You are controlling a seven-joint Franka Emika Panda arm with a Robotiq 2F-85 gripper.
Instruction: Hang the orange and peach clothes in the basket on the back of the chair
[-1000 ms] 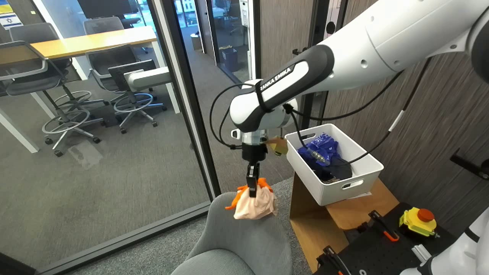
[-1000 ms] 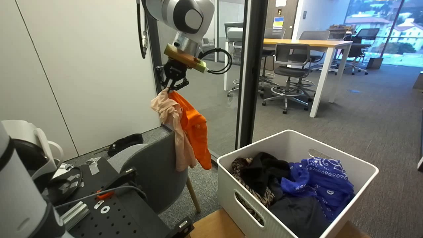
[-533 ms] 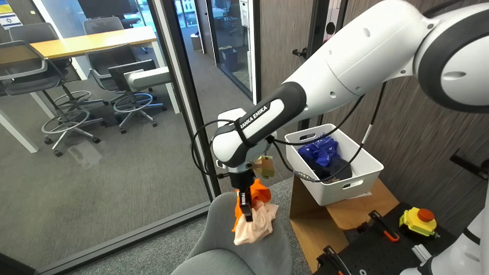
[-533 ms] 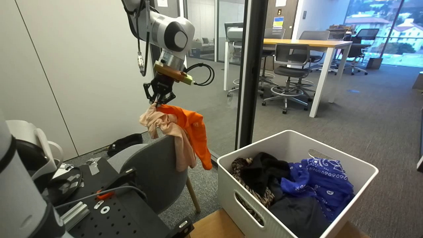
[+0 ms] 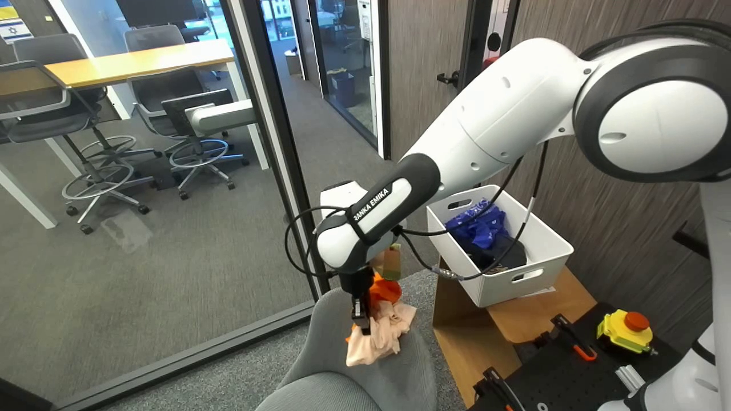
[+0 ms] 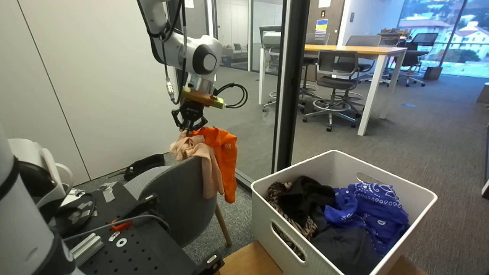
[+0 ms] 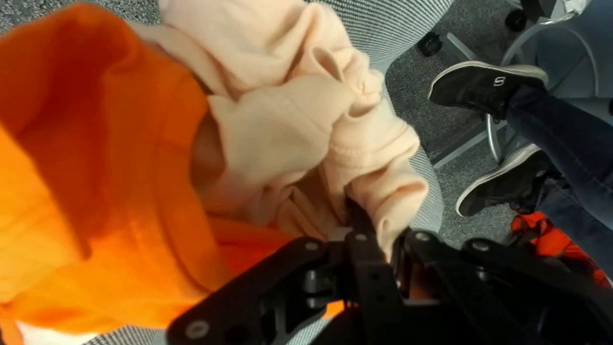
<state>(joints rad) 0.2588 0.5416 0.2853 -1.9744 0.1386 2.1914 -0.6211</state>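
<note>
Rumpled peach cloth (image 6: 209, 166) and orange cloth (image 6: 228, 164) hang over the chair back (image 6: 179, 202).

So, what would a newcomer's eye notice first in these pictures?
Probably the bright orange cloth garment and the pale peach cloth garment, hanging at the back of the grey fabric chair, the peach one pinched in the black two-fingered claw. Next, the white plastic basket, right of the chair in both exterior views, holding blue white-patterned cloth. In the wrist view, black pale-soled shoes appear on the right.
</note>
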